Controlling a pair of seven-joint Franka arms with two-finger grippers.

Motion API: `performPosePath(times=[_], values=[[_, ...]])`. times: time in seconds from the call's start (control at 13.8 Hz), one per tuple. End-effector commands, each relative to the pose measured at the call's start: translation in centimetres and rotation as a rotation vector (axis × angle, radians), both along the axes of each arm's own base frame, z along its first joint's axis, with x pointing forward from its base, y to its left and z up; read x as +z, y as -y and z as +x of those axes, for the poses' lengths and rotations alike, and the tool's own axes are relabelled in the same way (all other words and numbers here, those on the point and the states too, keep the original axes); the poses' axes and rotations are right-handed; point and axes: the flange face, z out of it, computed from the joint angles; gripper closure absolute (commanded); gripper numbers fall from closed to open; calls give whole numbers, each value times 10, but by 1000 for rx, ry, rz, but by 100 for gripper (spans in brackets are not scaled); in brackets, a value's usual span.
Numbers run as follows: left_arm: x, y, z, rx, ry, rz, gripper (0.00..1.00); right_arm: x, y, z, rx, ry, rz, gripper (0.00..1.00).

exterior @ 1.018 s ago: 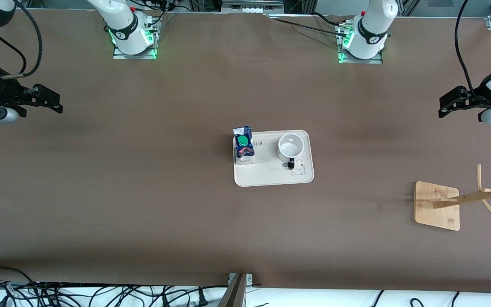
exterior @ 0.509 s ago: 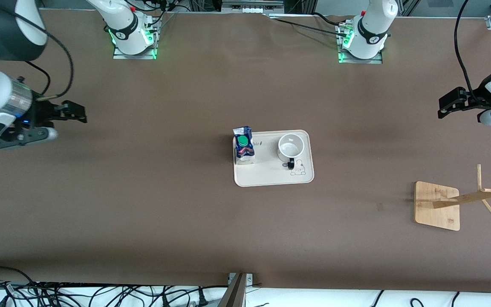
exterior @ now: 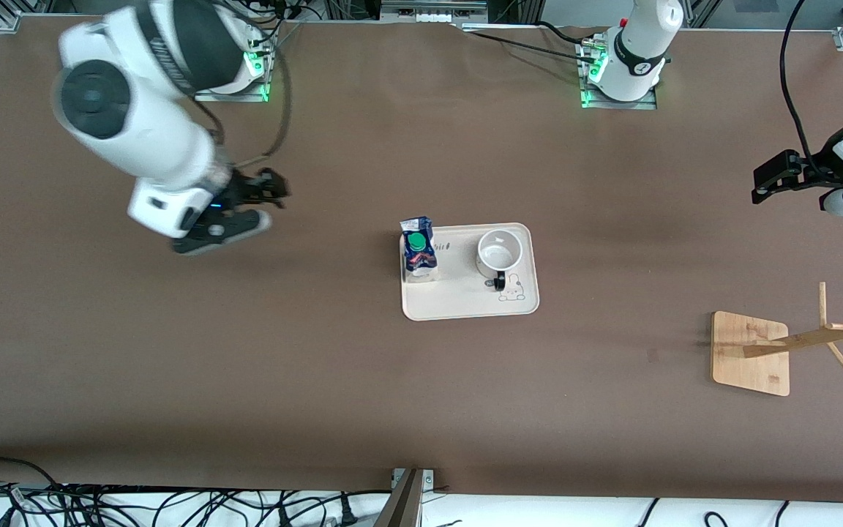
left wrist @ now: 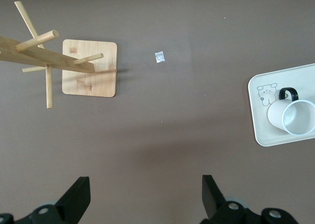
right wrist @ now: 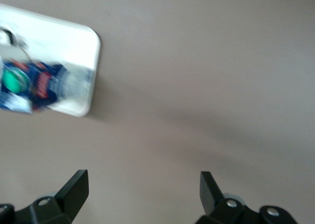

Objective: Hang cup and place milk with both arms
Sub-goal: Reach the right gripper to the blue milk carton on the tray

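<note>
The cup (exterior: pixel 500 252) and milk (exterior: pixel 418 249) stand on a tray (exterior: pixel 465 304), milk at 9 o'clock of the cup. The cup looks hard and breakable, so grab its rim; the milk looks light and squashy, so pinch its sides. The right tool (exterior: pixel 264 192) hangs spread over bare worktop (exterior: pixel 246 366); the left tool (exterior: pixel 773 177) waits spread too.

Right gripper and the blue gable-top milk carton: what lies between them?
Only bare brown table separates the open right gripper from the blue milk carton at the cream tray's edge; the front view shows it.
</note>
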Motion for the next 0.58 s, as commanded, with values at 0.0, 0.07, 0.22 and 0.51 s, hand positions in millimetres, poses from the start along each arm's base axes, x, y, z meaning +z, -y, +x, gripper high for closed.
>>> performPosePath(times=[0.0,0.07,0.22,0.51], values=[[6,0,4,6,7,-17,0,-19,-53,8,-34,17,48,0],[6,0,4,6,7,-17,0,-26,-81,0,-35,9,43,0],[6,0,4,6,7,-17,0,-48,-130,-9,-89,6,33,0],[6,0,4,6,7,-17,0,-82,-186,-23,-111,69,25,0]])
